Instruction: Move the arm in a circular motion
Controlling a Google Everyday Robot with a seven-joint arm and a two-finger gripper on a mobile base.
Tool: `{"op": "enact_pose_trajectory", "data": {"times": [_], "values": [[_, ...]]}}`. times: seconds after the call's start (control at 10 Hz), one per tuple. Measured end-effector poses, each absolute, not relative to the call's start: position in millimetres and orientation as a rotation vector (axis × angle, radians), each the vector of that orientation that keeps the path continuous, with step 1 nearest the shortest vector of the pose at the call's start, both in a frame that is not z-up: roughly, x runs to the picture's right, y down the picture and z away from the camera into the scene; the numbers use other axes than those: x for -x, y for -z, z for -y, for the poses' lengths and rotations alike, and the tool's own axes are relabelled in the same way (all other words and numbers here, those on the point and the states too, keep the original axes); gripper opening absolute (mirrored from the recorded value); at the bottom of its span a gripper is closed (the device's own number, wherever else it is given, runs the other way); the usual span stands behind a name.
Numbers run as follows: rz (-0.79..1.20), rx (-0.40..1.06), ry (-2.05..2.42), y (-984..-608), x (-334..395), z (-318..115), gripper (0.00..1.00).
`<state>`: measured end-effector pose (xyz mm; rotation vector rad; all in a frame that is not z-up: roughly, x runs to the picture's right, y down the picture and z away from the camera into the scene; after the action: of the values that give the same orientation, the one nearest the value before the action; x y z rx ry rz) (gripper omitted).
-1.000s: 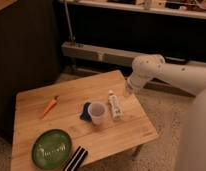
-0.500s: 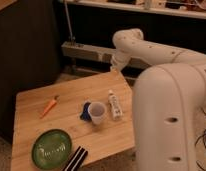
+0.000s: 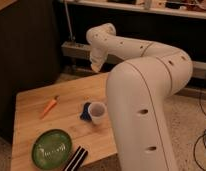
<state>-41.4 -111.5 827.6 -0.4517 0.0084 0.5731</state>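
**Arm position.** The arm fills the right half of the camera view. Its thickest white segment rises from the lower edge, in front of the right part of the tabletop. It bends at a rounded joint and runs as a slimmer tube up and to the left, towards the dark back wall. At the top a bulbous joint turns the last link downwards.

**Pincer.** The pincer hangs at the end of that downturned link, pointing down, above the far edge of the tabletop and well apart from the items on it. It shows only as a short pale stub against the dark background, so it cannot be told whether it is released, clenched or grasping anything.

**Tabletop items.**
- Carrot – lies in the left-centre area, orange body with a green tip pointing to the far side.
- White cup – stands upright near the middle, just beside the large arm segment.
- Blue object – touches the cup on its left side; its kind cannot be told.
- Green plate – rests flat near the front left corner, with a faint light marking on its surface.
- Black striped object – lies at the front edge, just to the right of the plate.

**Surroundings.** A dark cabinet stands behind the tabletop on the left. The speckled floor shows on the right, with dark cables lying at the right edge.
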Motion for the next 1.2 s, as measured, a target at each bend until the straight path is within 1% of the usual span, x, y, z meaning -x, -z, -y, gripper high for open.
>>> {"op": "enact_pose_trajectory", "data": {"times": [0.4, 0.7, 0.8, 1.0, 1.2], "values": [[0.048, 0.489, -0.417, -785, 88, 38, 0.03], [0.118, 0.534, -0.295, -744, 108, -21, 0.03], [0.151, 0.563, -0.249, -726, 111, -47, 0.03], [0.198, 0.616, -0.182, -695, 107, -95, 0.03], [0.204, 0.651, -0.172, -674, 78, -142, 0.03]]}}
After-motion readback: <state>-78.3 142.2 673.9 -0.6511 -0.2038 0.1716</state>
